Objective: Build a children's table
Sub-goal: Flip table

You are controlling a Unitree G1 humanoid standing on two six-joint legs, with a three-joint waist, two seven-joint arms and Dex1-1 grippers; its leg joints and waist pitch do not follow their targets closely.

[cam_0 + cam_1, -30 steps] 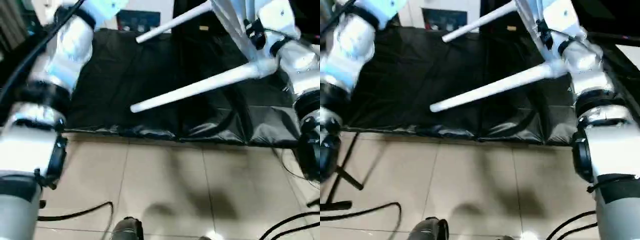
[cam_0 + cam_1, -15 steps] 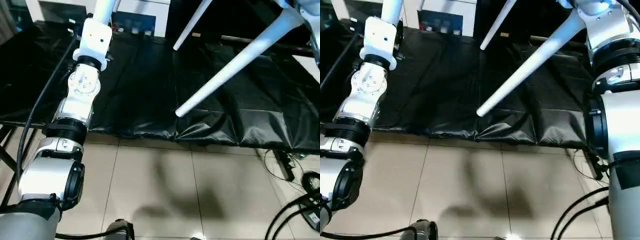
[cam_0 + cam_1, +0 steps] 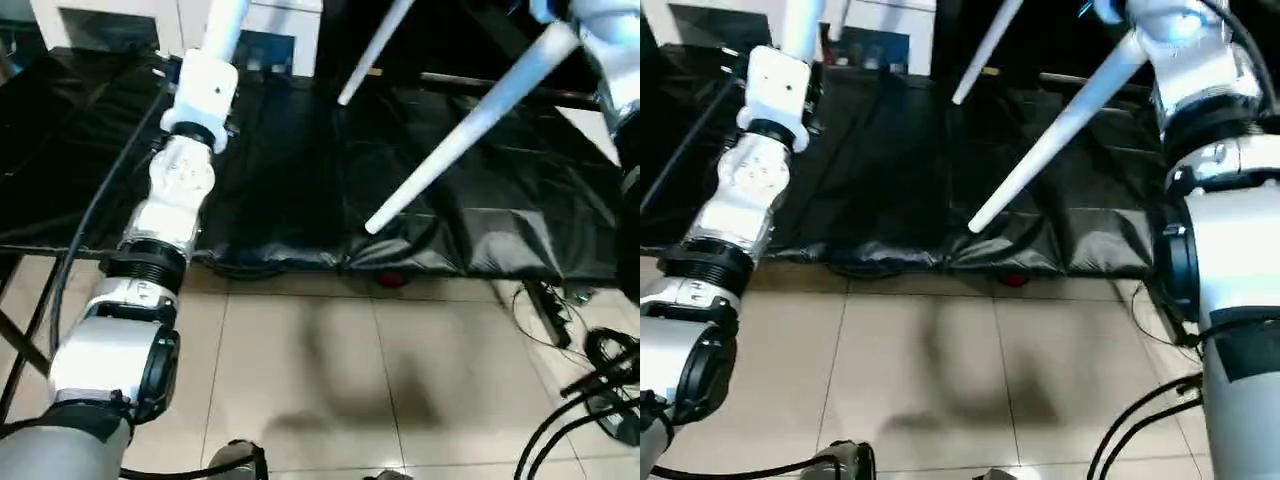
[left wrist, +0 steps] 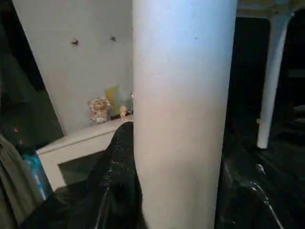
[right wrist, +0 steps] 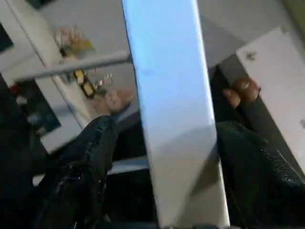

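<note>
The children's table is raised over a black-covered platform (image 3: 280, 180). Two of its white legs slope down into the head views, a long one (image 3: 470, 125) and a farther one (image 3: 372, 55). My left arm (image 3: 185, 170) reaches up to a third leg (image 3: 228, 15). In the left wrist view my left gripper (image 4: 178, 138) is shut on that thick white leg (image 4: 183, 109), with the tabletop's edge (image 4: 267, 7) and another leg (image 4: 272, 71) behind. My right gripper (image 5: 167, 126) stands open around the tabletop's edge, with a gap showing beside one finger (image 5: 90, 167).
Beige floor tiles (image 3: 330, 370) lie in front of the platform's edge. Black cables (image 3: 590, 370) trail on the floor at the right. A white cabinet (image 3: 285, 15) stands behind the platform. Small figures (image 4: 100, 109) sit on a white shelf.
The camera has swung. The long leg sloped gently a second ago and now slopes steeply, its tip nearer the platform's front edge. My left arm now shows stretched upward.
</note>
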